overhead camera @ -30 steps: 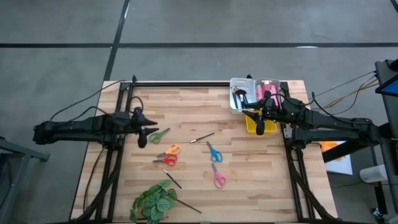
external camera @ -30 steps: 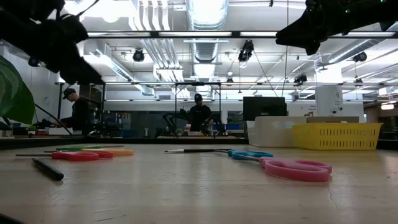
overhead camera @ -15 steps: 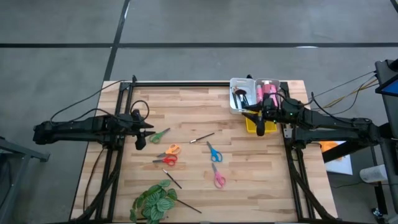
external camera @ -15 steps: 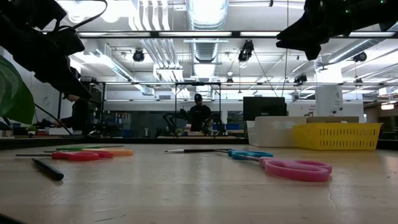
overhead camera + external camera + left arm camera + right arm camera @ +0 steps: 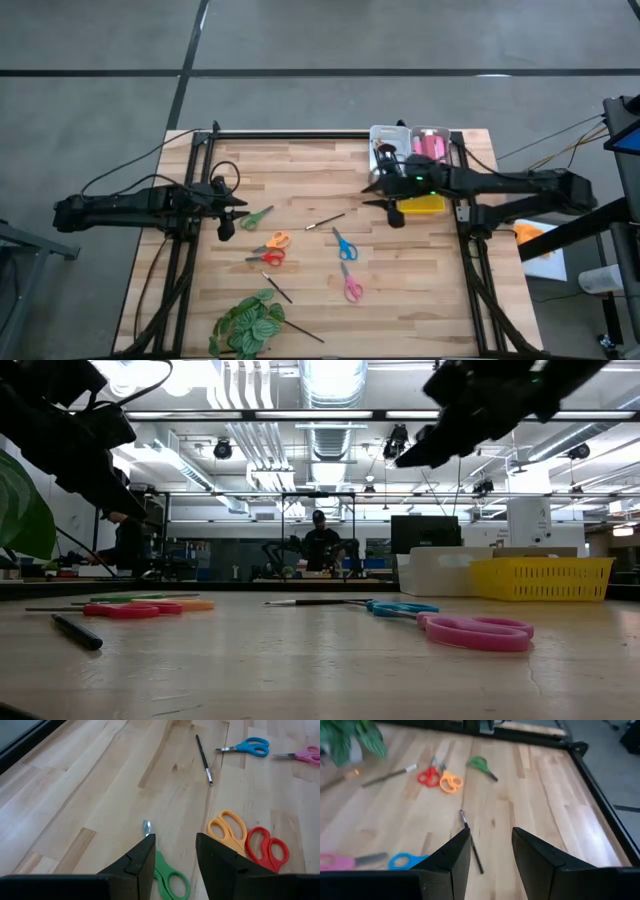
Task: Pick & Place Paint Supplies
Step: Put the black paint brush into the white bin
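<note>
My left gripper [image 5: 229,212] hangs open above the table's left part; the green scissors [image 5: 167,876] lie flat just ahead of its fingers. Orange scissors [image 5: 277,240] and red scissors [image 5: 268,257] lie beside them. My right gripper [image 5: 383,203] hangs open above the table, left of the yellow basket [image 5: 428,205], pointing toward a thin brush [image 5: 471,846] that lies flat ahead of it. Blue scissors [image 5: 344,244] and pink scissors [image 5: 351,284] lie mid-table. Pink tubes [image 5: 432,145] sit in a bin at the far right.
A white bin [image 5: 388,150] with brushes stands by the tubes at the far right. A green leafy plant [image 5: 248,323] sits at the near edge, with two more brushes [image 5: 277,288] [image 5: 303,331] beside it. People stand in the room beyond the table.
My right gripper has swung from above the yellow basket toward the table's left, out over the bare wood toward the thin brush, rolling and sinking slightly as it went. My left gripper has tipped a little further down and otherwise stayed in place.
</note>
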